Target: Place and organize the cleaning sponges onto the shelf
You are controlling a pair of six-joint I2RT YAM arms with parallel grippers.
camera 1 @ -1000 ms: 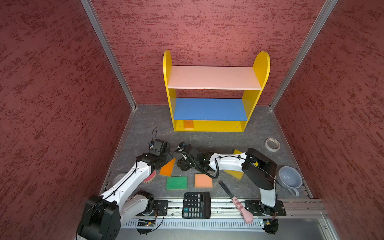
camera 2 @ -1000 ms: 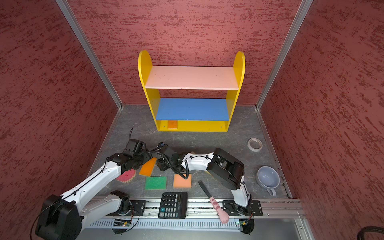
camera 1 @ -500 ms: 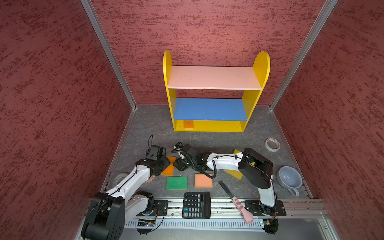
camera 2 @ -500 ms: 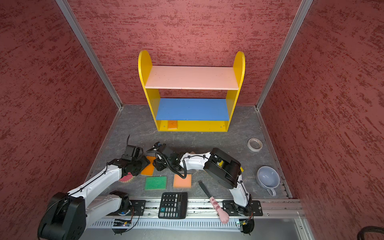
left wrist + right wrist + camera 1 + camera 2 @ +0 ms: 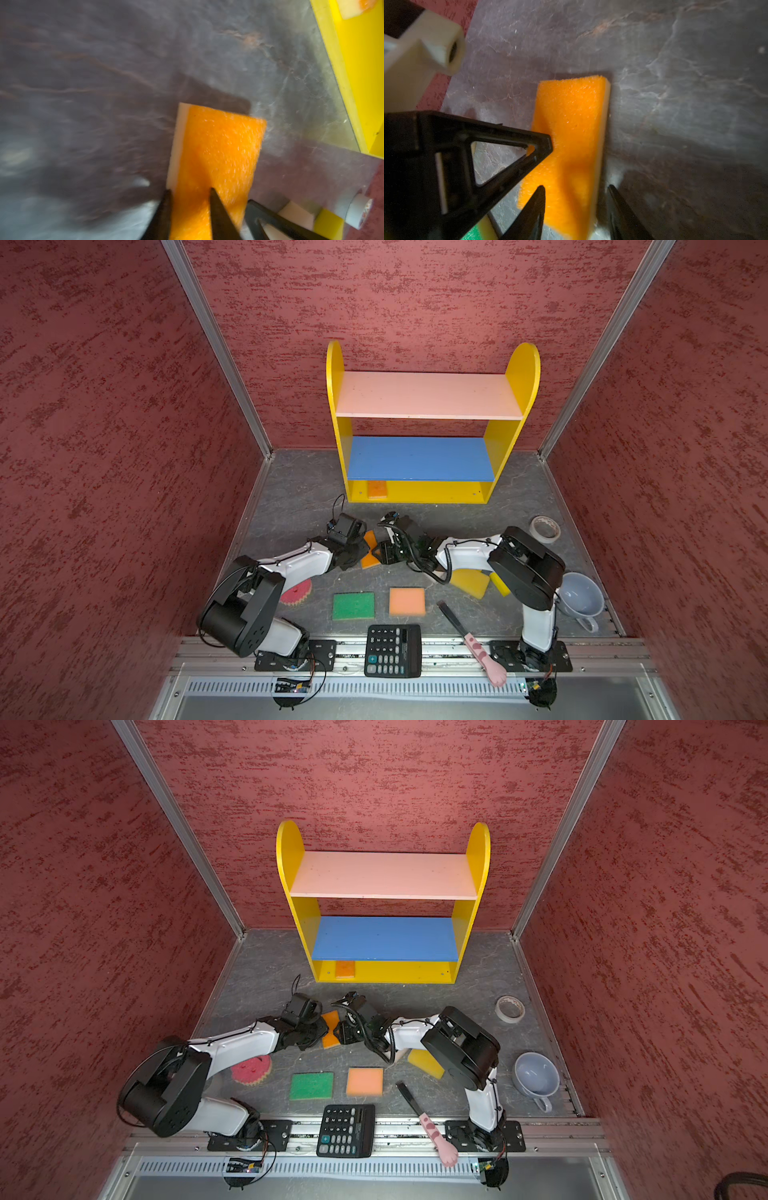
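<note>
My left gripper [image 5: 190,194] pinches the orange sponge [image 5: 216,149]; my right gripper [image 5: 576,200] stays half-open around it; next, lift to the shelf [image 5: 515,377]

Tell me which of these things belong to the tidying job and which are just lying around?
Job: shelf; orange sponge between both arms; orange sponge on bottom board; green, peach, yellow, round pink sponges.
Lying about: calculator, brush, mug, tape roll.

Mottled red textured walls [image 5: 104,448] with aluminium corner posts [image 5: 216,348] around a grey marbled floor [image 5: 299,485].
</note>
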